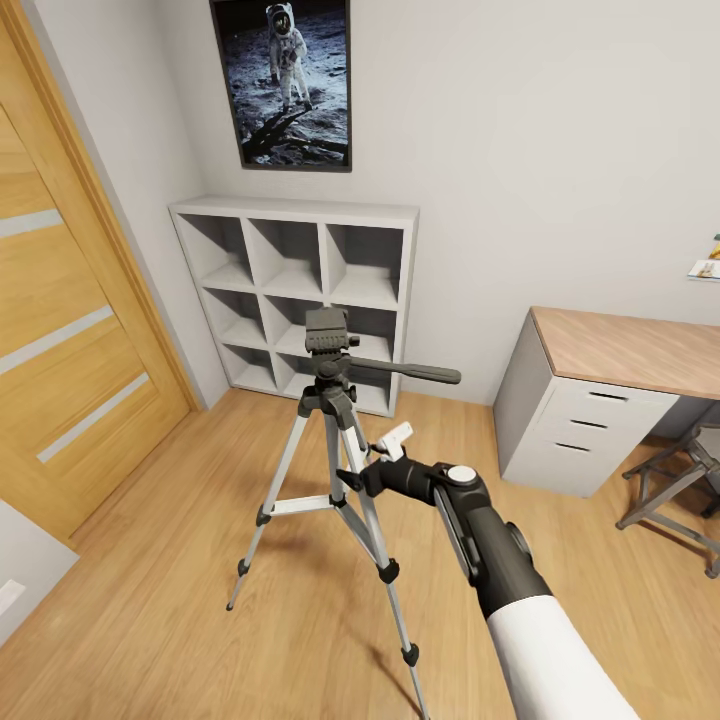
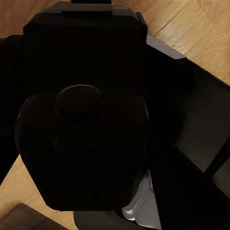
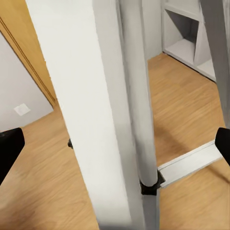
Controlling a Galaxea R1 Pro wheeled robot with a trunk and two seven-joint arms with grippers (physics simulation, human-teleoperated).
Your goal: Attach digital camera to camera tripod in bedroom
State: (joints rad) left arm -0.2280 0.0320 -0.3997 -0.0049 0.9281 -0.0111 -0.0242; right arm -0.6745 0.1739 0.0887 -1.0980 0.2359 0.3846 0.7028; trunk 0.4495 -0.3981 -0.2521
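Note:
The camera tripod stands on the wood floor mid-room, its black head bare and its pan handle pointing right. My right gripper is open around the upper part of a silver leg, its dark fingertips wide apart on either side. A dark boxy body with a round bump, apparently the digital camera, sits right against the left wrist lens, with a white pad pressed at its edge. No red dot shows on it.
A white cube shelf stands behind the tripod under an astronaut poster. A wooden door is at the left. At the right are a wood-topped grey desk and a folding stool.

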